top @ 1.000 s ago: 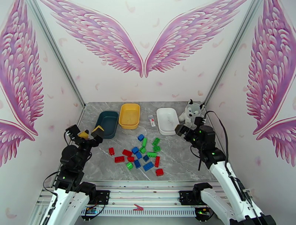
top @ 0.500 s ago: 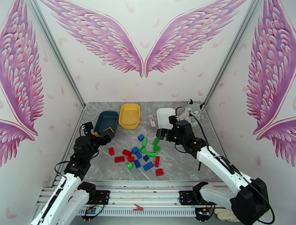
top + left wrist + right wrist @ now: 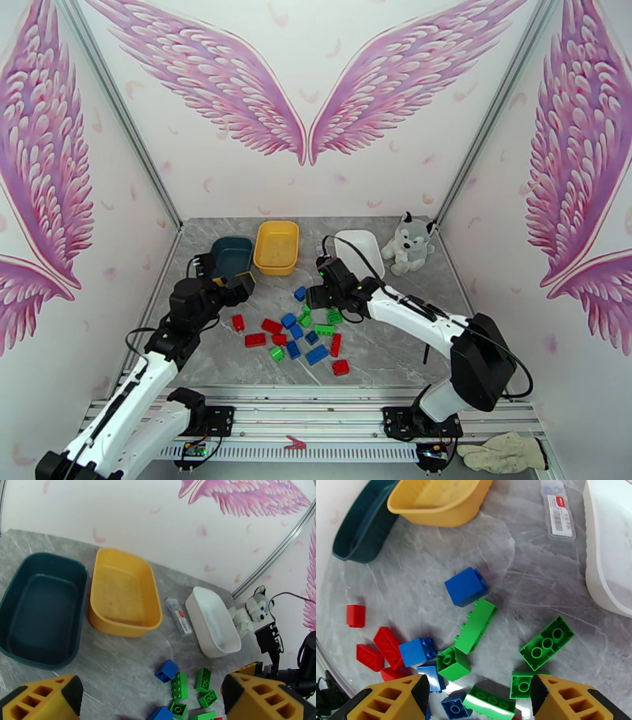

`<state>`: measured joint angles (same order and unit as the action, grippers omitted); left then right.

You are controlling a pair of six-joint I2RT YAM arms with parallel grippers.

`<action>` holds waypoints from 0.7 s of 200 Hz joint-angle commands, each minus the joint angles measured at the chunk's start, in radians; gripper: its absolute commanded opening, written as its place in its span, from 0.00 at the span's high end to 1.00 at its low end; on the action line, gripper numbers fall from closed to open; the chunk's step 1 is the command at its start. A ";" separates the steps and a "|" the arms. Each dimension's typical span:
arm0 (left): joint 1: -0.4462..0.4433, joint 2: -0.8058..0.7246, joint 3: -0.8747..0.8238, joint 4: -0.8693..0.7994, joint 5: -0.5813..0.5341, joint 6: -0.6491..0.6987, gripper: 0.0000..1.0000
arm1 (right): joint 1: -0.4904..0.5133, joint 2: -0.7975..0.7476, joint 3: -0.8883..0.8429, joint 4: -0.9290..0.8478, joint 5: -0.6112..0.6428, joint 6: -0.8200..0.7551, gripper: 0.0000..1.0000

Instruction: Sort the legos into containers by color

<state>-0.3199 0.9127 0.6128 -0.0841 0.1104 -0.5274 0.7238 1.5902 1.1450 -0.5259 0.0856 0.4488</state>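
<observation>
Red, green and blue legos lie in a loose pile mid-table. Behind them stand the dark teal container, the yellow container and the white container, all with no bricks in them. My right gripper hovers over the pile's far side, open; in its wrist view a green brick and another green one lie below its gripper, untouched. A blue brick sits just beyond. My left gripper hangs open by the teal container's near edge, nothing between its fingers.
A grey-and-white plush husky sits at the back right. A small white-and-red tube lies between the yellow and white trays. A lone red brick lies left of the pile. A glove lies off the table, bottom right.
My right arm has swung left from beside the husky, past the white tray, to above the bricks. My left arm has reached forward toward the teal tray.
</observation>
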 commanded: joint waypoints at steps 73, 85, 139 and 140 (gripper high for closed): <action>-0.340 0.175 0.130 -0.031 -0.320 0.138 0.01 | 0.013 -0.092 -0.080 -0.084 0.035 0.088 0.39; -0.340 0.169 0.130 -0.031 -0.322 0.136 0.01 | 0.016 -0.142 -0.131 -0.085 0.027 0.098 0.39; -0.349 0.166 0.129 -0.029 -0.300 0.121 0.01 | 0.020 -0.339 -0.372 -0.078 -0.007 0.151 0.35; -0.349 0.166 0.129 -0.028 -0.300 0.121 0.01 | 0.020 -0.340 -0.376 -0.077 -0.010 0.153 0.35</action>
<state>-0.6613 1.0935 0.7097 -0.1070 -0.1795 -0.4149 0.7345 1.2995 0.8467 -0.5972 0.1196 0.5552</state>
